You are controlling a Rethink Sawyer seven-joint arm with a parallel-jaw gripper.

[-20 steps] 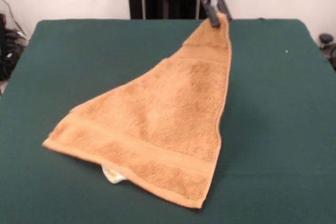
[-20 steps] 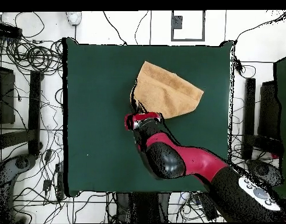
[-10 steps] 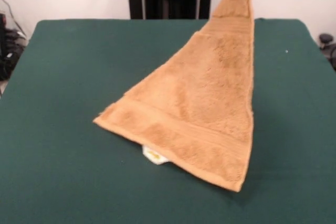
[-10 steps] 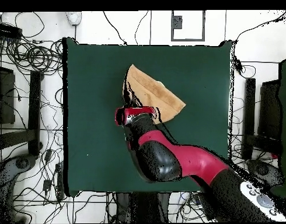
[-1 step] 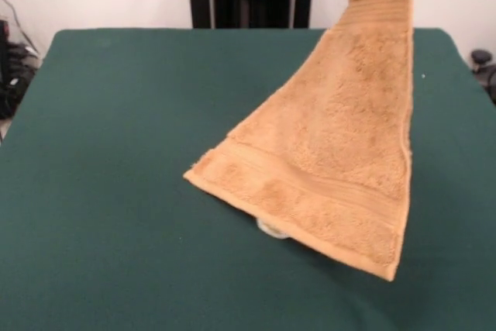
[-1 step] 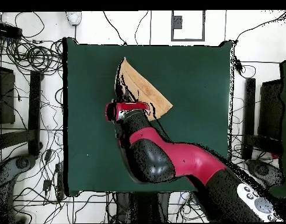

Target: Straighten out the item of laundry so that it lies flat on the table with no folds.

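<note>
right now we are looking at the towel (image 5: 333, 153) hanging as a tall triangle, its top corner running up out of the front view at the upper right while its lower band is trailing on the table (image 5: 108, 191). the bottom edge is slanting from a corner left of the middle down to a point near the lower right, and that low point is sitting closest to the camera. woven border bands are showing both near the bottom edge and near the raised top corner. a small pale tag (image 5: 271, 228) is peeking out from under the bottom edge, touching the green felt.

from overhead we are seeing the towel (image 6: 142, 93) as a narrow wedge on the upper middle of the table (image 6: 192, 70), well clear of every table edge. the red and black arm (image 6: 168, 163) is reaching in from the bottom right, and its red end is covering the wedge's lower edge. the gripper (image 6: 126, 108) is lying somewhere under that red end, and the hanging towel shows it is clamped on the cloth. cables and stands are surrounding the table on the floor.
</note>
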